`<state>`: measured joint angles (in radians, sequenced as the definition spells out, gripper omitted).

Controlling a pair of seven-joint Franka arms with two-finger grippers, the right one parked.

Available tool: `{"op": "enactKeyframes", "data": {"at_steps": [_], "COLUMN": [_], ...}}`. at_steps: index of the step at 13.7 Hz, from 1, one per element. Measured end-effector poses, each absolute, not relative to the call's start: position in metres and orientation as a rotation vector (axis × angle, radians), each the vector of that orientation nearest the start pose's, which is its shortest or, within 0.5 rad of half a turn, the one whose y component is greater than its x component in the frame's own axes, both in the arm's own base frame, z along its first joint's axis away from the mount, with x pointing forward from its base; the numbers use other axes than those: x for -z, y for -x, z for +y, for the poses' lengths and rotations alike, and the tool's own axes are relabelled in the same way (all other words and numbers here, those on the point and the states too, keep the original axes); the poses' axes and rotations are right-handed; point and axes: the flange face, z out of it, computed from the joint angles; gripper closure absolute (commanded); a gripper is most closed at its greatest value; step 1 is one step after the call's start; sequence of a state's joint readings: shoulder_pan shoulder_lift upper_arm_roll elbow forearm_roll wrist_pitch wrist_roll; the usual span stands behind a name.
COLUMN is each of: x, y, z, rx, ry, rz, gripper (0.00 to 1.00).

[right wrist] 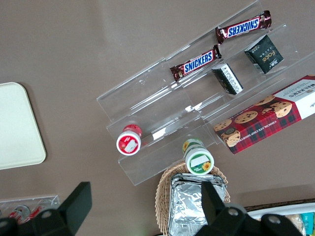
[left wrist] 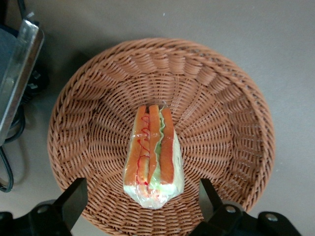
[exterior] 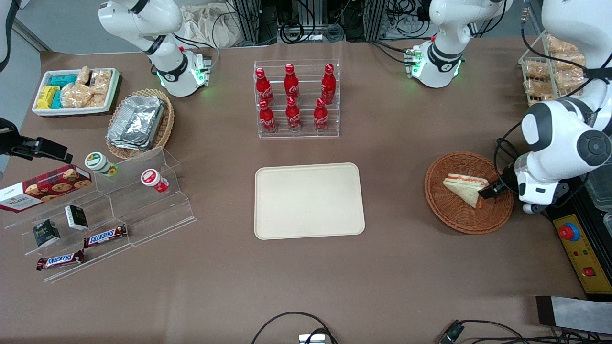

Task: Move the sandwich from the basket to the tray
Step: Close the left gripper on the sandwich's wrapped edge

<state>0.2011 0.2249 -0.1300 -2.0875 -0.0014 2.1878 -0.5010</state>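
Note:
The sandwich (exterior: 465,188) is a plastic-wrapped white-bread wedge with orange-red and green filling, lying in the round reddish-brown wicker basket (exterior: 447,212) toward the working arm's end of the table. In the left wrist view the sandwich (left wrist: 152,155) lies in the middle of the basket (left wrist: 221,118). My left gripper (exterior: 491,190) hovers well above the basket; its black fingers (left wrist: 73,199) stand wide apart high above the sandwich without touching it, and the gripper (left wrist: 141,196) is open. The cream-beige tray (exterior: 308,199) lies flat at the table's middle.
A clear rack of red cola bottles (exterior: 296,100) stands farther from the front camera than the tray. A control box with a red button (exterior: 578,248) sits beside the basket at the table edge. An acrylic stand with snacks (exterior: 95,210), a foil-container basket (exterior: 138,123) and a white snack bin (exterior: 76,91) lie toward the parked arm's end.

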Motion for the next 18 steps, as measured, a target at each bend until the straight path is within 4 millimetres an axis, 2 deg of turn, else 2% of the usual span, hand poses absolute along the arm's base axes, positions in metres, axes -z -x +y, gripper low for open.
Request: {"op": "enactKeyframes", "data": {"at_steps": [6, 7, 8, 9, 10, 12, 15, 17, 18], "x": [-0.274, -0.270, -0.265, -0.260, -0.256, -0.251, -0.256, -0.270, -0.285], "y": [-0.552, -0.553, -0.553, -0.553, -0.553, -0.554, -0.558, -0.566, -0.572], "z": [0.044, 0.045, 0.045, 0.044, 0.043, 0.039, 0.035, 0.033, 0.031], "rx": [-0.243, -0.242, -0.249, -0.253, -0.255, -0.251, -0.233, -0.241, -0.270], "ry": [3.002, 3.002, 3.002, 3.000, 2.992, 2.979, 2.983, 2.986, 2.982], "rz": [-0.908, -0.910, -0.912, -0.920, -0.946, -0.988, -0.989, -0.975, -0.964], "gripper": [0.00, 0.04, 0.30, 0.67, 1.00, 1.00, 1.00, 1.00, 1.00]}}
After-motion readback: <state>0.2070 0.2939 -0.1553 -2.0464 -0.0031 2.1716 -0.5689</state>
